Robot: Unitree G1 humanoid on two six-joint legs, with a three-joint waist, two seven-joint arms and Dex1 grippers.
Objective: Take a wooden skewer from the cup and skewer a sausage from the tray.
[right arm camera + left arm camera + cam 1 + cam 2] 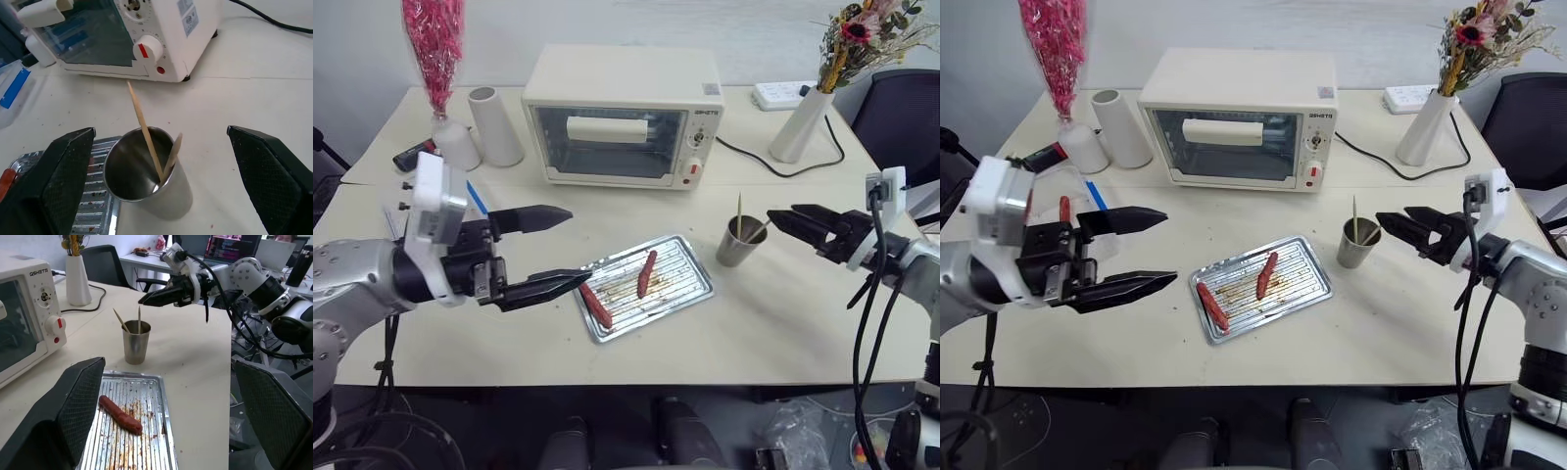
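The grey metal cup [738,242] stands on the table right of the tray [683,276], with two wooden skewers [144,127] leaning in it. On the tray's ribbed floor a slim dark sausage [647,273] lies near the middle, and a brighter red one [595,305] lies at its left end. My left gripper [579,248] is open, level, just left of the tray and above the table. My right gripper [783,217] is open and points at the cup from the right, a short way from it. Nothing is held.
A cream toaster oven [625,117] stands behind the tray. A white cylinder [496,127] and red decoration [435,49] are at the back left. A white flower vase [801,125], a power strip [781,94] and a black cable are at the back right.
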